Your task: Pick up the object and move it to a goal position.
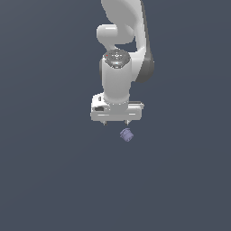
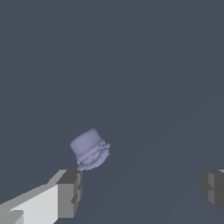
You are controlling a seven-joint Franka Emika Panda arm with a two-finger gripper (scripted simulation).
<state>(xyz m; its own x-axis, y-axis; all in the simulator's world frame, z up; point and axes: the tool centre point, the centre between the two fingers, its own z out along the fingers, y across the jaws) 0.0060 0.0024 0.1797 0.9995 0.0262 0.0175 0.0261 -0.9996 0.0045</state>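
The object (image 1: 127, 134) is a tiny pale purple-blue stubby lump lying on the dark grey floor, just below the white arm's hand in the exterior view. My gripper (image 1: 115, 122) hangs over it, open, with only the two short fingertips (image 1: 104, 122) showing under the hand. In the wrist view the object (image 2: 89, 149) lies on its side, close to one grey finger pad (image 2: 70, 193) and off the line between the two pads. The other pad (image 2: 213, 188) stands far apart. Nothing sits between the fingers of my gripper (image 2: 141, 192).
A plain dark grey floor (image 1: 54, 180) fills both views. The white arm (image 1: 119, 54) rises from the hand toward the top of the exterior view. No other objects or goal marker show.
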